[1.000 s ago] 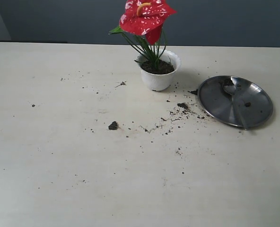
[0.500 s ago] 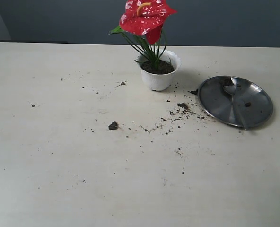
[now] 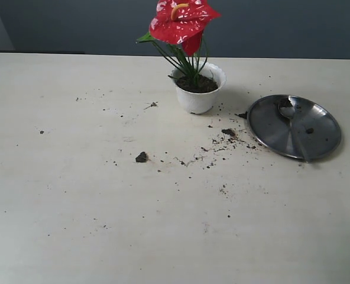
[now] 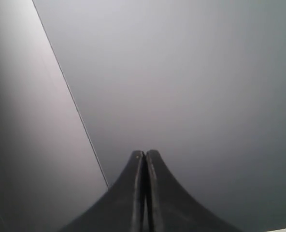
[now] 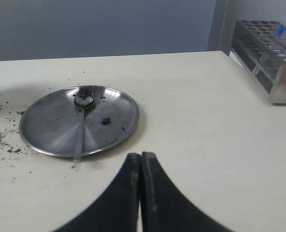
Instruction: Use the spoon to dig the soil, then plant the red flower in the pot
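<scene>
Jaws of both grippers pressed together, empty: left gripper [image 4: 144, 159] faces only a grey wall; right gripper [image 5: 141, 162] hangs above the surface [image 3: 74, 207], near the steel plate [image 5: 41, 126]. Pale cream surface, dark blue-grey wall behind. Test-tube rack [image 5: 271, 53] at the far edge (right wrist view only). Red flower [image 3: 181, 21] stands upright in the white pot [image 3: 198, 97]; soil [image 3: 197, 84] fills the pot. Spoon [image 3: 290, 118] lies on the plate. Crumbs scattered [image 3: 228, 133]; one clump [image 3: 141, 157] apart.
</scene>
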